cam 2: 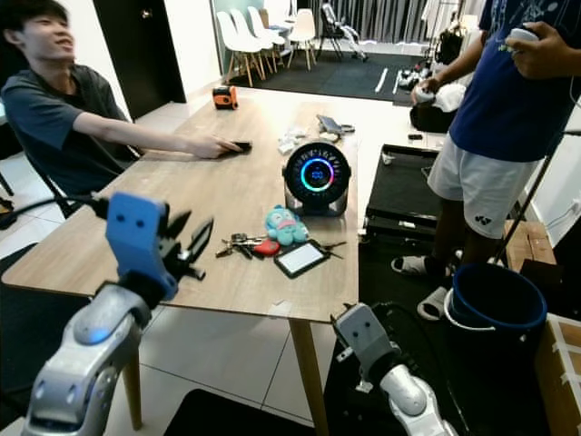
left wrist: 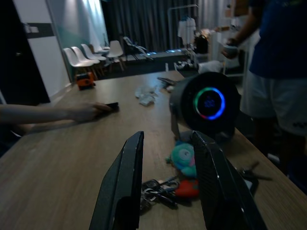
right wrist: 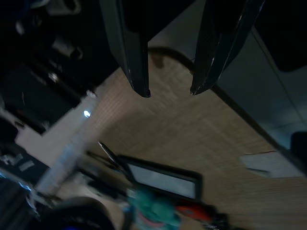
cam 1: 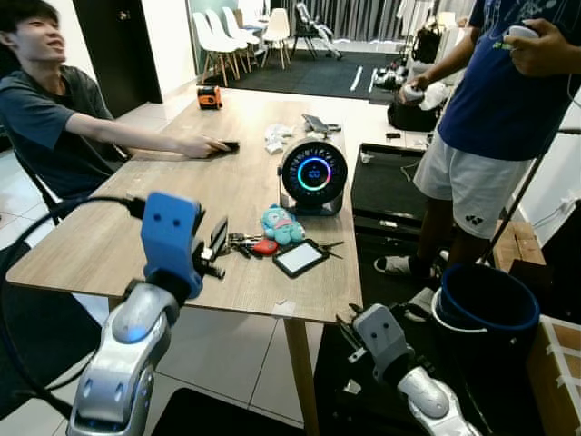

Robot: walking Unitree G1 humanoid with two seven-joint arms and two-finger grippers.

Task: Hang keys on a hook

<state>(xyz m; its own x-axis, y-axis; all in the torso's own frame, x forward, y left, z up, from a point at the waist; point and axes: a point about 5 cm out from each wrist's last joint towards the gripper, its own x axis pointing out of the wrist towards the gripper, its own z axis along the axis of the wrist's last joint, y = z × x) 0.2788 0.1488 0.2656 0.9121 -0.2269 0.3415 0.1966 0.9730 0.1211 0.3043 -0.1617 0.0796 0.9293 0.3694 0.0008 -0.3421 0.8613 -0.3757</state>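
A bunch of keys [cam 1: 241, 242] lies near the front edge of the wooden table [cam 1: 109, 236], joined to a red fob [cam 1: 265, 246] and a teal plush charm [cam 1: 282, 224]. My left gripper [cam 1: 216, 242] hovers open just left of the keys, fingers pointing level over the table. In the left wrist view the keys [left wrist: 156, 189] sit low between the two black fingers [left wrist: 125, 182]. My right gripper [cam 1: 348, 320] hovers open by the table's front right corner. Its wrist view looks past the fingertips [right wrist: 140, 81] at the table top.
A black framed screen [cam 1: 300, 258] lies right of the keys, and a round device with a glowing ring [cam 1: 313, 174] stands behind them. One person [cam 1: 54, 127] sits at the left with a hand on the table. Another person [cam 1: 504, 109] stands at the right near a blue bucket [cam 1: 488, 298].
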